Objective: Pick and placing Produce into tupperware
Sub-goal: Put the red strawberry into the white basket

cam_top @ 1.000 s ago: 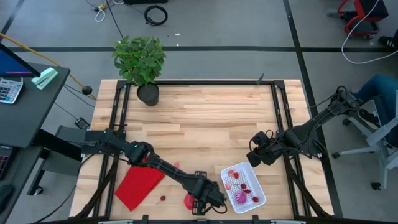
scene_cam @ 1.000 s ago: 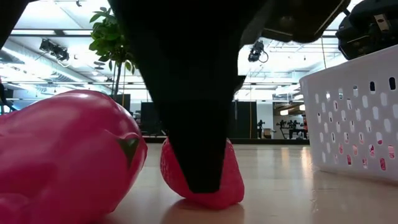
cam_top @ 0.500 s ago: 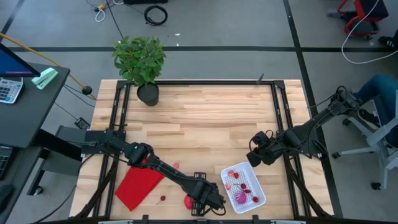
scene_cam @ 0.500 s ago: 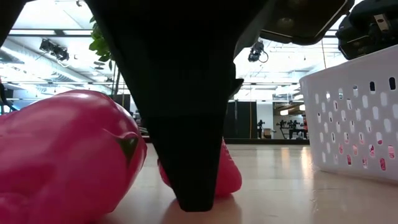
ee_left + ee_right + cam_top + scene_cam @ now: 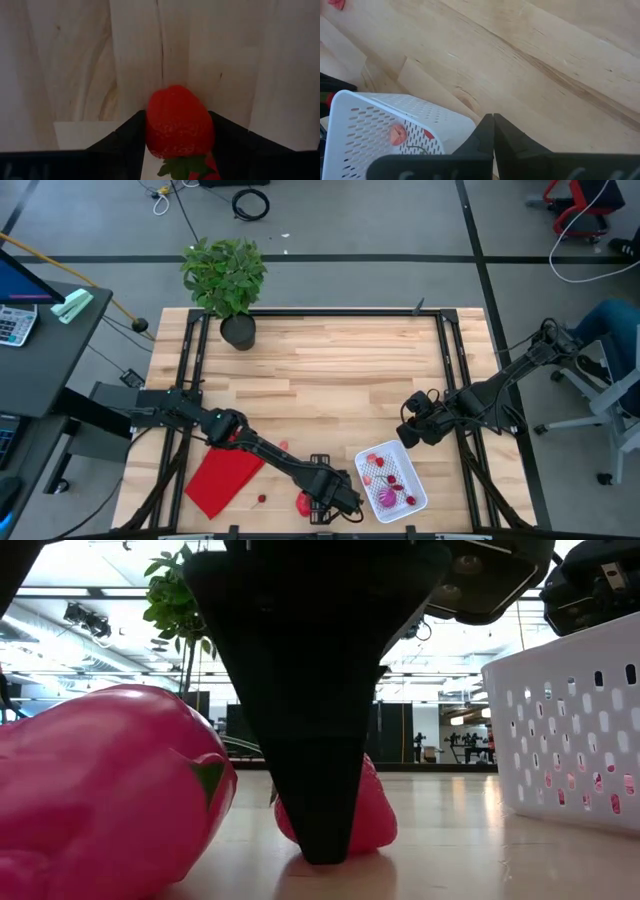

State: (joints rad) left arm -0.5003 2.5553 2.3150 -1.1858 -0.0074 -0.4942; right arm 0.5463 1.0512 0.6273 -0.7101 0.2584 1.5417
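Note:
A red toy strawberry (image 5: 176,112) lies on the wooden table at its near edge, hidden in the high view (image 5: 302,503). My left gripper (image 5: 314,506) points down over it, with one finger on each side. The white perforated tupperware (image 5: 392,480) stands just right of it and holds several small red pieces and a purple-pink ball (image 5: 385,498). My right gripper (image 5: 408,436) hangs shut above the table by the tupperware's far corner and holds nothing. My left gripper pinches the strawberry between its two fingers, which meet its two sides (image 5: 149,131). They come from above, pointing down. The strawberry's underside (image 5: 375,840) rests on the table behind the dark finger (image 5: 318,800), and its green cap (image 5: 184,166) lies toward the wrist.
A red folded cloth (image 5: 222,480) lies at the near left. A tiny red piece (image 5: 262,499) and another (image 5: 284,446) lie beside it. A large pink fruit (image 5: 100,790) fills the low view's left. A potted plant (image 5: 228,280) stands at the far left corner.
In the low view, the dark finger of my left gripper has sunk a little to the table in front of the strawberry. The strawberry has shifted slightly toward the table's right edge and has stayed on the table.

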